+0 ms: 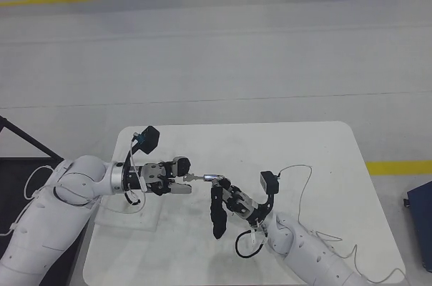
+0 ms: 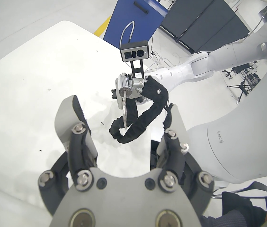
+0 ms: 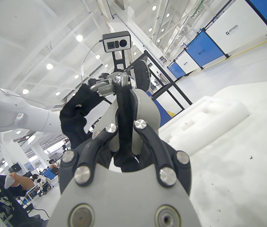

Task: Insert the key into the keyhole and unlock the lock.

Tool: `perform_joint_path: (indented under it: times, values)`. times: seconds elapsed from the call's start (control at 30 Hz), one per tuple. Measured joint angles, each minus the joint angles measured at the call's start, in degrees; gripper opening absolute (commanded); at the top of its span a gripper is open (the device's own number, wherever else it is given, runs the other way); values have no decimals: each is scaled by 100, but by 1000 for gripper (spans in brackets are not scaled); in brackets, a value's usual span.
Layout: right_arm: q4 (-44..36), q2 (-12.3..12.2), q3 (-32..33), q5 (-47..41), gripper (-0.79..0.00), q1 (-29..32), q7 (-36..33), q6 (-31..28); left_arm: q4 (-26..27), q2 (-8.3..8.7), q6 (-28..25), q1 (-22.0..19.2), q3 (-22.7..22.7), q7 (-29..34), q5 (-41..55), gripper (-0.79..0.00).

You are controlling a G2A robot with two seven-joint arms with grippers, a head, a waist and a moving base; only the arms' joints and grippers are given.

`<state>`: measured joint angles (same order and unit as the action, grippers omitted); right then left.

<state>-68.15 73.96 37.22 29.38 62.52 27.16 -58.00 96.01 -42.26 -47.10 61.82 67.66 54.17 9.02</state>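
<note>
A cable lock with a short, polished silver metal cylinder (image 2: 125, 92) is held up off the white, rounded-corner counter (image 1: 309, 157), near its middle. The lock's cable, sheathed in a coarse black woven fabric sleeve (image 2: 145, 116), droops from the cylinder in a loose loop. The right tool (image 3: 126, 95) is closed tight on this sleeve just below the metal head, with its flat grey metal fingers (image 3: 145, 109) pressing the cloth from both sides. A small silver metal key (image 1: 194, 175) sticks out of the round end face of the cylinder, pointing toward the left tool (image 1: 184, 179). That tool sits just beside the key with its jaws spread wide and nothing between them. Its grey plate-like fingers (image 2: 64, 116) are lined with rough black padding. Beneath the left tool, a white foam block with cut-out recesses (image 3: 206, 119) lies on the counter, whose matte surface is flecked with small dark specks
</note>
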Motion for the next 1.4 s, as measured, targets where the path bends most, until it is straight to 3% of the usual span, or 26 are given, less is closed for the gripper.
perform_joint_path:
  times: [0.37, 0.5, 0.6, 0.63, 0.67, 0.7, 1.4]
  values:
    - [0, 0, 0, 0, -785, 0, 0, 0, -123, 14, -12, 22, 55, 135, 164, -286]
    - [0, 0, 0, 0, -785, 0, 0, 0, -99, 28, 9, 57, 109, 170, 228, -326]
    - [0, 0, 0, 0, -785, 0, 0, 0, -62, 34, 47, 96, 109, 233, 386, -465]
    - [0, 0, 0, 0, -785, 0, 0, 0, -51, 39, 51, 97, 118, 273, 421, -557]
    - [0, 0, 0, 0, -785, 0, 0, 0, -44, 41, 44, 96, 129, 293, 423, -742]
    - [0, 0, 0, 0, -785, 0, 0, 0, -42, 42, 29, 98, 138, 299, 416, -785]
    - [0, 0, 0, 0, -785, 0, 0, 0, 17, 13, 134, 2, 59, 403, 321, -785]
